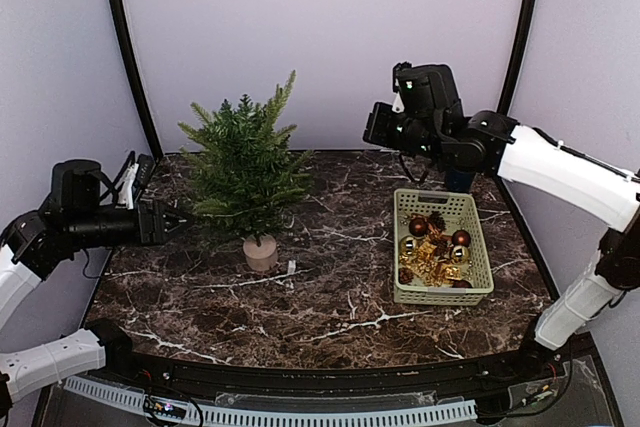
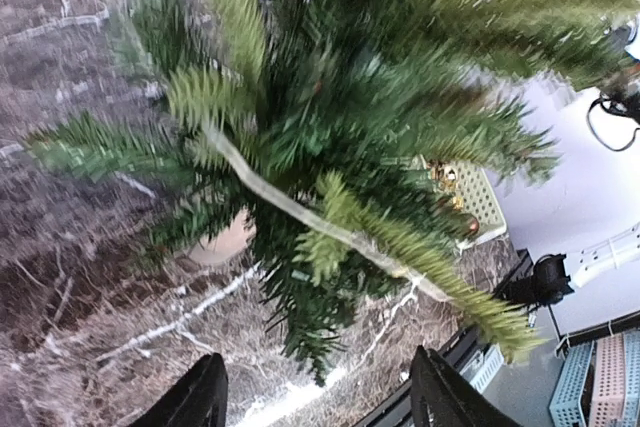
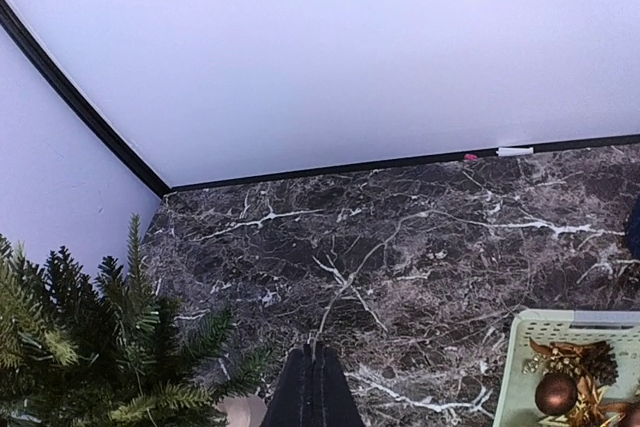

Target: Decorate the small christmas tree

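Left tool [image 1: 180, 219] at the desk's [image 1: 340, 292] left edge, fingers wide apart, gripping nothing, tips just beside the small christmas tree [image 1: 245, 167]. I see the tree left of centre, upright in its pot [image 1: 261, 253], long axis vertical, tip up. Open desk lies between it and the basket [image 1: 441, 296] at right. Right tool [image 3: 312, 392] is high over the far desk, fingers pressed together, carrying nothing.

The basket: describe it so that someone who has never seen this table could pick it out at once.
On the dark marble table, look right of the small christmas tree. The basket is the pale slotted plastic tray there, the only thing holding brown and gold baubles.
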You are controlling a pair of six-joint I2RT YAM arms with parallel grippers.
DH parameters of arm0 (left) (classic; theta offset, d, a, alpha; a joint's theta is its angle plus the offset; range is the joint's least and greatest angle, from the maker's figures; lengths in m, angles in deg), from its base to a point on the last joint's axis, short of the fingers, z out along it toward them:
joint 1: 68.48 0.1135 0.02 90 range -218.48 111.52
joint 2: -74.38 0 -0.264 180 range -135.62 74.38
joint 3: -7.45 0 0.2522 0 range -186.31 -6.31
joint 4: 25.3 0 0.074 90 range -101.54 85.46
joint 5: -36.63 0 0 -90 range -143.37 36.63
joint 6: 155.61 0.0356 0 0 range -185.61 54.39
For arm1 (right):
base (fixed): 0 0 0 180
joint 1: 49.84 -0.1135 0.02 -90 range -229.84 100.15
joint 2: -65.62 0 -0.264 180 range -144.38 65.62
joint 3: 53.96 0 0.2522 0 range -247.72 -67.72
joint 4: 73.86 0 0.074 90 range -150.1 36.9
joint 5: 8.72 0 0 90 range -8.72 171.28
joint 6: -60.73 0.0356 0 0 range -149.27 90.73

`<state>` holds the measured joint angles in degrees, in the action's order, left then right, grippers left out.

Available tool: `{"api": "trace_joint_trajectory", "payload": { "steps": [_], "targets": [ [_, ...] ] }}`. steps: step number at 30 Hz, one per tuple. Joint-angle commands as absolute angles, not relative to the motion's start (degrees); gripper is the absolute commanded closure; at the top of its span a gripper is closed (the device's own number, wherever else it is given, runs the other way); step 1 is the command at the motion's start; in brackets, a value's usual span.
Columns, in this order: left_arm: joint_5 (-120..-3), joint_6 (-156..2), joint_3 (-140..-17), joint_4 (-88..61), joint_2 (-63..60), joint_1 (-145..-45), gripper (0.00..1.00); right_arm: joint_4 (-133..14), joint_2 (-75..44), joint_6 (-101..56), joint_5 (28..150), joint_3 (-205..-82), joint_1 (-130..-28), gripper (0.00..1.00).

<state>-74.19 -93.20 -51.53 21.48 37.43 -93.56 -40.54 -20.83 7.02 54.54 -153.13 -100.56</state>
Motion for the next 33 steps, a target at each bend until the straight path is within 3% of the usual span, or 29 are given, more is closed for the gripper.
{"api": "trace_joint_trajectory", "payload": {
  "steps": [1, 11, 17, 24, 33],
  "targets": [
    [-66.6, -90.8, -59.8, 29.8, 36.1, -93.8, 0.32, -42.3, -24.9, 3.4, 57.3, -159.7, -98.6, 1.00],
    [-54.5, -83.6, -84.8, 38.2, 24.3, -93.7, 0.27, -40.9, -38.1, 2.9, 59.1, -176.2, -97.1, 1.00],
    [-54.5, -76.9, -100.0, 36.8, 12.4, -91.5, 0.26, -42.0, -43.9, 3.6, 60.7, -184.5, -97.1, 1.00],
    [-68.5, -72.9, -113.6, 28.2, 0.5, -85.9, 0.26, -49.4, -48.1, 2.9, 69.3, -189.7, -97.2, 1.00],
    [-87.8, -70.6, -116.0, 13.8, -9.8, -85.8, 0.26, -57.8, -51.4, -2.5, 88.5, -192.9, -97.5, 1.00]
  ]
}}
